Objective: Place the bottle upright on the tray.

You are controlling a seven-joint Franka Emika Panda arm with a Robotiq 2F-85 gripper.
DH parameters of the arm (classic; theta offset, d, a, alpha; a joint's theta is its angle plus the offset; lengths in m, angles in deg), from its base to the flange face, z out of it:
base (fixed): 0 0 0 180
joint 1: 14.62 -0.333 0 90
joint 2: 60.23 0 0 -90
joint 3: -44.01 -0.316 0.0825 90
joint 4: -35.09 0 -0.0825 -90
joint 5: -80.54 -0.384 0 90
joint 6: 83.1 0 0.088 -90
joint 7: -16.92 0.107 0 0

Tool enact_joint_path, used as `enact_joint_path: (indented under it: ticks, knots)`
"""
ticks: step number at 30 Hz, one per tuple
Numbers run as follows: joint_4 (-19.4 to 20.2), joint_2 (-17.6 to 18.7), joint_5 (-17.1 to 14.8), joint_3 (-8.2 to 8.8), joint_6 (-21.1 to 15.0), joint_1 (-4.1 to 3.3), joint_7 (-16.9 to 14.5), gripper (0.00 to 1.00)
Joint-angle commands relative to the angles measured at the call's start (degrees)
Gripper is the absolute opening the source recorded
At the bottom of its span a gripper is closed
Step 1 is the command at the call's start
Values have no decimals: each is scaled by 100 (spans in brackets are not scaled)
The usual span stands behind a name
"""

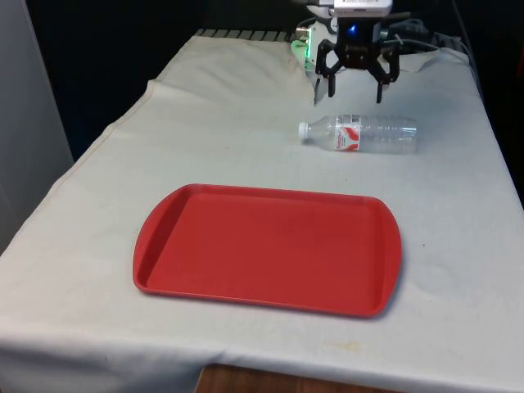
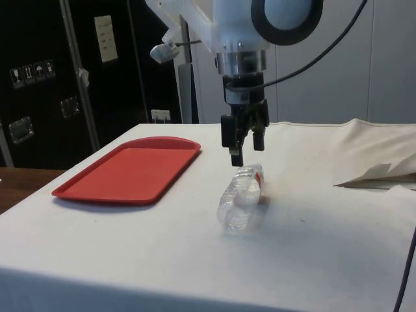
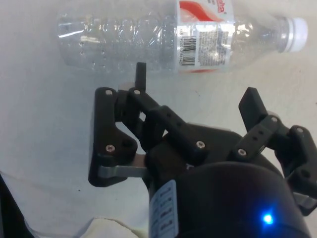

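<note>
A clear plastic bottle (image 1: pixel 360 133) with a white cap and a red-and-white label lies on its side on the white cloth, cap towards the front view's left. In the side view the bottle (image 2: pixel 240 197) lies just below the gripper. The red tray (image 1: pixel 268 248) sits nearer the table's front, bare, and apart from the bottle; the same tray (image 2: pixel 132 170) is seen from the side. My black gripper (image 1: pixel 356 88) hangs open a little above and behind the bottle, holding nothing. From the wrist, the bottle (image 3: pixel 173 37) lies just beyond the open gripper (image 3: pixel 195 89).
Folded cloth (image 2: pixel 374 159) bunches up at the table's far end near the robot's base. Cables (image 1: pixel 426 37) trail at the back on the front view's right. The table's edges drop off on both sides.
</note>
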Motion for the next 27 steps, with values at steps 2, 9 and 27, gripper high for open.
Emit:
enact_joint_path:
  ticks: [2, 9, 27]
  knots:
    - [0, 11, -34, 6, -52, 0, 80, 100]
    - [0, 0, -52, 6, -11, 17, 92, 100]
    - [-46, 86, -143, 11, 17, 40, 579, 100]
